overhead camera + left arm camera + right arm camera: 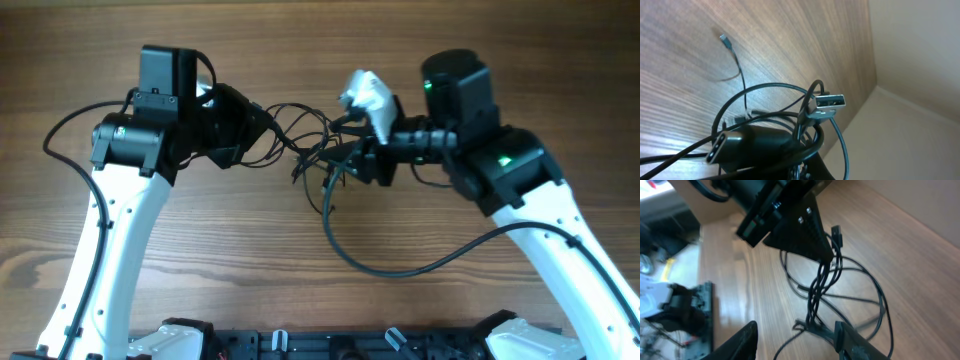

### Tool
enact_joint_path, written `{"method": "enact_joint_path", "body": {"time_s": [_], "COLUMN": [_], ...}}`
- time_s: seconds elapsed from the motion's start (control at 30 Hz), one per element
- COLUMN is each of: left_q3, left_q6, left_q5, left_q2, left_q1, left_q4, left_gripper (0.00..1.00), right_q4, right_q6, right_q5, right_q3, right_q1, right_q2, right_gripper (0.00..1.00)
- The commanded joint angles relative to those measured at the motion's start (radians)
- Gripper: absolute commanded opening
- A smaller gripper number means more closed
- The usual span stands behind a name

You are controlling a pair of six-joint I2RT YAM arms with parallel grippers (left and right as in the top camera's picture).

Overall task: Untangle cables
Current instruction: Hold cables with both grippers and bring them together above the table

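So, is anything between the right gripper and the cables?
Nothing visible does. The right gripper is open, with the cables running straight into its gap; the left gripper holds them from the other side. Only the right arm's own thick wire loops over the table nearby.

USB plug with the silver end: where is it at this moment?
The USB plug sits right of centre in the left wrist view, sticking out of the top of the cable bundle, with the wooden table behind it.
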Motion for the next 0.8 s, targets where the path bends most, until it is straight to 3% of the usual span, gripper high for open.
{"method": "enact_joint_path", "body": {"time_s": [0.0, 0.23, 0.33, 0.47, 0.5, 0.53, 0.57, 0.63, 0.7, 0.77], "left_q3": [0.006, 0.006, 0.006, 0.006, 0.006, 0.006, 0.006, 0.006, 0.006, 0.006], "left_q6": [-0.099, -0.121, -0.117, -0.117, -0.117, -0.117, -0.078, 0.048, 0.200, 0.374], "left_q5": [-0.019, 0.061, 0.161, 0.165, 0.146, 0.103, -0.001, -0.143, -0.266, -0.285], "left_q2": [0.001, 0.001, 0.001, 0.001, 0.001, 0.001, 0.001, 0.001, 0.001, 0.001], "left_q1": [-0.023, 0.010, 0.037, 0.042, 0.042, 0.042, 0.042, 0.042, 0.042, 0.042], "left_q4": [-0.003, 0.008, 0.008, 0.008, 0.011, 0.012, 0.021, 0.045, 0.050, 0.049], "left_gripper": [0.04, 0.04, 0.04, 0.04, 0.09, 0.28, 0.61, 1.00, 1.00, 1.00], "right_q4": [0.029, -0.040, -0.035, 0.014, 0.023, 0.024, 0.021, 0.001, -0.002, -0.002], "right_q6": [-0.019, 0.011, 0.011, 0.038, 0.044, 0.054, 0.068, 0.071, 0.123, 0.185], "right_q5": [0.187, 0.493, 0.498, 0.497, 0.483, 0.469, 0.450, 0.346, 0.273, 0.153], "right_q3": [0.013, 0.011, -0.003, -0.003, -0.003, -0.003, -0.003, -0.003, -0.003, -0.003], "right_q1": [0.097, 0.174, 0.174, 0.174, 0.174, 0.174, 0.174, 0.163, 0.138, 0.095], "right_q2": [0.049, 0.286, 0.343, 0.351, 0.351, 0.349, 0.344, 0.326, 0.312, 0.311], "right_gripper": [0.51, 0.50, 0.33, 0.06, 0.04, 0.04, 0.04, 0.04, 0.04, 0.04]}}
